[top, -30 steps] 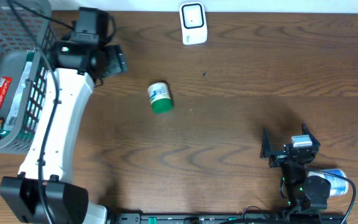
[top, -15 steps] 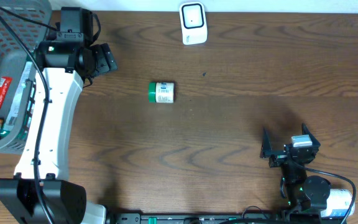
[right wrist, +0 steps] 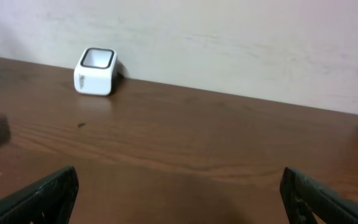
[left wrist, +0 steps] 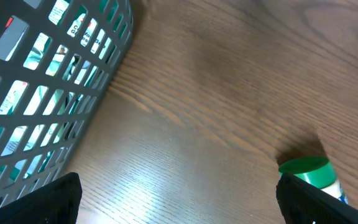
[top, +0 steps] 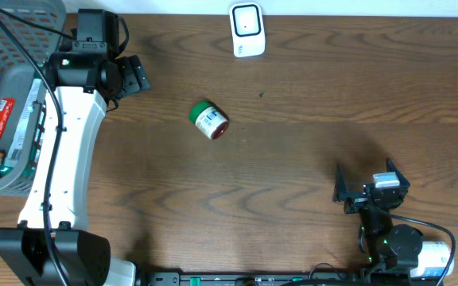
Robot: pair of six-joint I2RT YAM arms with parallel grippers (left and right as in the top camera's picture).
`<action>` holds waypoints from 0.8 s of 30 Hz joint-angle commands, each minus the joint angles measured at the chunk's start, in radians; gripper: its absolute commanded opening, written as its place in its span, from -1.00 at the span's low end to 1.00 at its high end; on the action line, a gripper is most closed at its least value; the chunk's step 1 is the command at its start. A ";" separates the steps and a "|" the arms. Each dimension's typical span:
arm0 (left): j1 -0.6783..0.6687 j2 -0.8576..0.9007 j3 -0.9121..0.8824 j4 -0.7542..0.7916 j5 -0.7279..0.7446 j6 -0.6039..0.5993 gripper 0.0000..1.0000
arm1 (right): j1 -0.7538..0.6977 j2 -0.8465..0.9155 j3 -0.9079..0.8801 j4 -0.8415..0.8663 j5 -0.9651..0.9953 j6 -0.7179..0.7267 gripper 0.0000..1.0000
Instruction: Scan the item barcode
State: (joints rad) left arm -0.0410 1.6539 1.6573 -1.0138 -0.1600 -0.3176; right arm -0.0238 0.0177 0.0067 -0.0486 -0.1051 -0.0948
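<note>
The item is a small jar [top: 210,121] with a green lid, lying on its side on the brown table, lid toward the upper left. In the left wrist view the jar [left wrist: 309,175] shows at the lower right, just beyond the right finger. My left gripper [top: 139,75] [left wrist: 179,205] stands open and empty, to the left of the jar and next to the basket. The white scanner [top: 246,30] [right wrist: 95,71] sits at the table's far edge. My right gripper [top: 364,173] [right wrist: 179,199] is open and empty near the front right, facing the scanner.
A grey mesh basket [top: 6,48] [left wrist: 48,93] holding several packaged goods stands at the left edge. A white and blue object [top: 436,258] lies by the right arm's base. A pale wall [right wrist: 229,37] rises behind the table.
The left arm drew back left away from the jar, then held still. The jar has kept turning on the table. The right arm has not moved.
</note>
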 commanded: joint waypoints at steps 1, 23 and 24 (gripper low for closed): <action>0.003 -0.003 -0.008 -0.003 -0.006 0.002 0.95 | -0.001 -0.002 -0.001 -0.012 -0.065 0.011 0.98; 0.003 -0.003 -0.008 -0.003 -0.006 0.002 0.95 | -0.002 0.961 1.486 -1.201 -0.033 0.125 0.99; 0.003 -0.003 -0.008 -0.003 -0.006 0.002 0.95 | -0.002 1.002 1.528 -1.247 -0.105 0.124 0.99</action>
State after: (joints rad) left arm -0.0406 1.6539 1.6554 -1.0145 -0.1604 -0.3176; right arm -0.0238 0.8700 1.3731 -1.2049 -0.0666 0.0193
